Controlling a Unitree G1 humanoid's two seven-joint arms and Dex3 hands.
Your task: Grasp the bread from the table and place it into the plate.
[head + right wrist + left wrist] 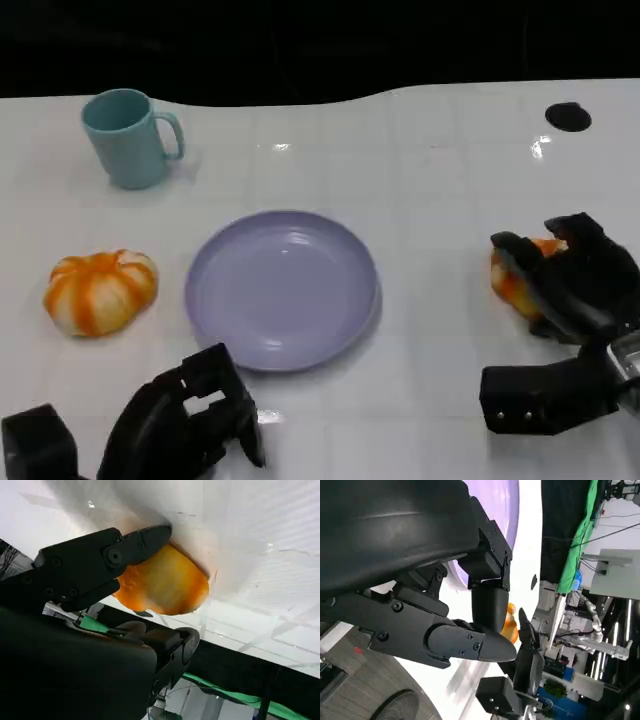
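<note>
One plate (281, 288); one mug (130, 137) beyond it; two orange breads (101, 290) (517, 278) flanking the plate.

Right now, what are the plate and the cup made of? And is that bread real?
The plate looks like smooth lilac plastic with a soft sheen, though glazed ceramic is possible. The cup seems matte teal plastic or ceramic; its colour is even. The bread by the right hand looks glossy and orange, probably a plastic toy.

We see our right hand (565, 285) at the table's (430, 200) right side, fingers spread around the bread (512, 278). Our left hand (190, 415) hangs at the table's near edge, fingers curled, holding nothing.
</note>
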